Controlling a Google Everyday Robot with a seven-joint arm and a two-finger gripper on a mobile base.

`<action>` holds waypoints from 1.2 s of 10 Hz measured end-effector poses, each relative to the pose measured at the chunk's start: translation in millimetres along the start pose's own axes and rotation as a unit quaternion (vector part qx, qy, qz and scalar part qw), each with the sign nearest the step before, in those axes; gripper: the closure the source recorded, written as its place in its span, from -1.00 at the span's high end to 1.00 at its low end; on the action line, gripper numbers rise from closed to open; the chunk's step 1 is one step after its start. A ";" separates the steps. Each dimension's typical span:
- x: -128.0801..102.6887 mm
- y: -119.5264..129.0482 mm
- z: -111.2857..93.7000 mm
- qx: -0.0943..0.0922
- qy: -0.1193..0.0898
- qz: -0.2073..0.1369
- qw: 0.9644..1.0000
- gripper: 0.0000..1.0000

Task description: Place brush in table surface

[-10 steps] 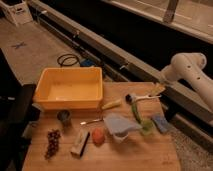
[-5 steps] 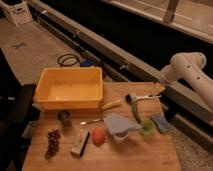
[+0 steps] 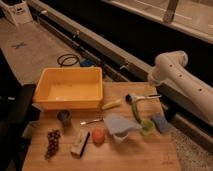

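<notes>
White arm [image 3: 186, 86] reached in from the right, elbow bent high over the far right edge of the table surface [image 3: 132, 156], w/ the last link dropping toward the wood. At its end the gripper [image 3: 153, 88] hung well above that far right corner. It was too dark there to tell whether it was apart, together or clamped on anything. Below it was the brush [image 3: 141, 97], on the planks as far as I could see. Its dark round head pointed toward the yellow tub [image 3: 68, 103] and its pale handle ran right, under the gripper; there was no contact btwn them.

A long green stick [image 3: 136, 112] ran from near the brush head toward the front. A pale yellow piece [image 3: 111, 104] lay btwn brush and tub. Nearer the front sat a grey-blue cloth [image 3: 120, 125], a green lump [image 3: 146, 128] and a blue sponge [image 3: 161, 122]. Further left were an orange-red ball [image 3: 98, 136], a white-and-black block [image 3: 80, 143], a dark grape bunch [image 3: 52, 143] and a small dark cup [image 3: 63, 116].
</notes>
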 end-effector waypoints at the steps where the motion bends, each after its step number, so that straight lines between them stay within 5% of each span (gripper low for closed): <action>1: -1.7 3.5 17.5 -0.018 0.001 -0.006 1.000 0.60; 7: -3.1 -0.4 28.7 -0.022 0.002 -0.017 1.000 0.60; 12: 14.9 -7.5 115.8 -0.048 -0.010 0.015 0.999 0.60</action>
